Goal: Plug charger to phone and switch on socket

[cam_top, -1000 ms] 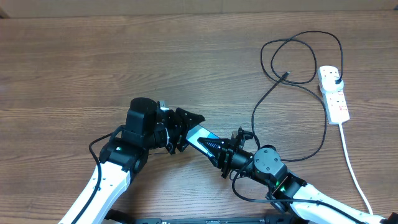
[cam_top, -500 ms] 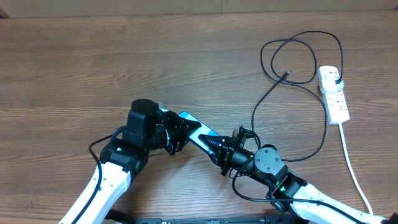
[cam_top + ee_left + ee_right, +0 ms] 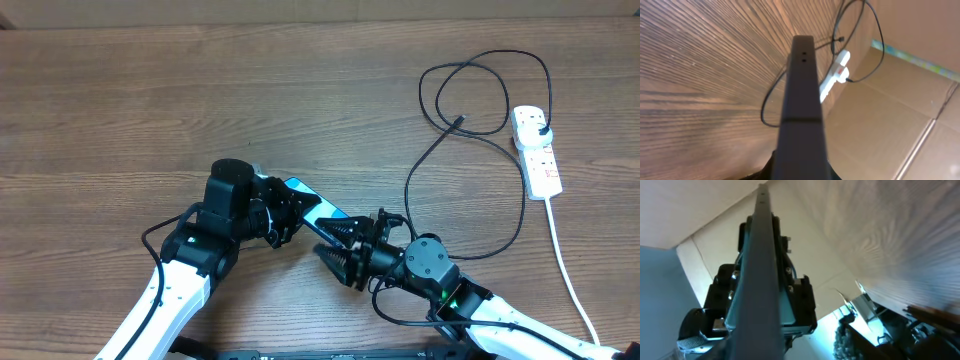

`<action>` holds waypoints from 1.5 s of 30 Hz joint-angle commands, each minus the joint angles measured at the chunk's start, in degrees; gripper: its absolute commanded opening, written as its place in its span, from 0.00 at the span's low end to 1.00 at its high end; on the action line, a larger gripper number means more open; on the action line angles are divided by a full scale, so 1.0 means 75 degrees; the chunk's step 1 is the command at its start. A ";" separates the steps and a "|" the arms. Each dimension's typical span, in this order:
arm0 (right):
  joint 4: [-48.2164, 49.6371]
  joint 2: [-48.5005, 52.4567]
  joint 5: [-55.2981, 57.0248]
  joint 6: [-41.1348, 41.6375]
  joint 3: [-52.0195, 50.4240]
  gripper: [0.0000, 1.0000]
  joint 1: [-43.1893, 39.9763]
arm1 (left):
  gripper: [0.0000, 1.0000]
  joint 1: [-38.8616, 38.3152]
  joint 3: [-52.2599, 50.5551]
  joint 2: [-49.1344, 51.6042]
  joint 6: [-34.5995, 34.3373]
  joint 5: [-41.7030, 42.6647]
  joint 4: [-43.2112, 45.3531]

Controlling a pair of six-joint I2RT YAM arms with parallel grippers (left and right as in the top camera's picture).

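Your left end effector [image 3: 284, 212] is clenched on the phone [image 3: 305, 192] and holds it by its left end, above the table [image 3: 120, 110]. The phone is tilted on its long edge, so from overhead you see only a narrow strip of its blue-teal screen. In your left wrist view, the phone [image 3: 802, 100] appears as a dark thin edge that goes from the bottom of the picture up to the middle, with two small holes near its top end.

Your right end effector [image 3: 338, 250] is released. Its two fingers stand clearly apart, just at the right end of the phone. I cannot tell if the far finger touches the phone. In your right wrist view, the phone [image 3: 757, 280] again shows its edge, and the left end effector [image 3: 771, 307] is behind it.

The charger [image 3: 458, 122] lies well apart, on the far right part of the table. Its thin black cable makes loops there, and its small plug tip is free on the wood. Its white adapter [image 3: 540, 122] sits in the far end of the socket [image 3: 540, 165]. The socket lies near the right edge of the table, and its white lead [image 3: 568, 280] runs toward the near right corner.
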 commanded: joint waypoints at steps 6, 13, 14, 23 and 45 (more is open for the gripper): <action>-0.2244 0.0009 0.0163 -0.0009 0.0032 0.73 0.0064 | 0.04 0.0009 0.0184 -0.0047 0.1443 -0.1075 -0.0965; -0.2425 0.0006 0.1749 -0.4403 0.0032 1.00 0.0015 | 0.04 0.0009 0.0184 -0.0047 0.1964 -0.0857 -0.2052; -0.2428 -0.0003 0.1839 -0.4931 0.0032 1.00 -0.0058 | 0.04 0.0009 0.0184 -0.0047 0.1967 -0.0717 -0.2092; -0.3252 -0.0673 0.1612 -0.6577 0.0187 1.00 -0.1507 | 0.04 0.0006 0.0184 -0.0047 0.2261 0.0903 -0.2043; -1.0640 -0.0533 0.1043 -1.1494 0.5400 1.00 -0.5523 | 0.04 0.0000 0.0187 0.2865 0.2124 0.3762 0.1460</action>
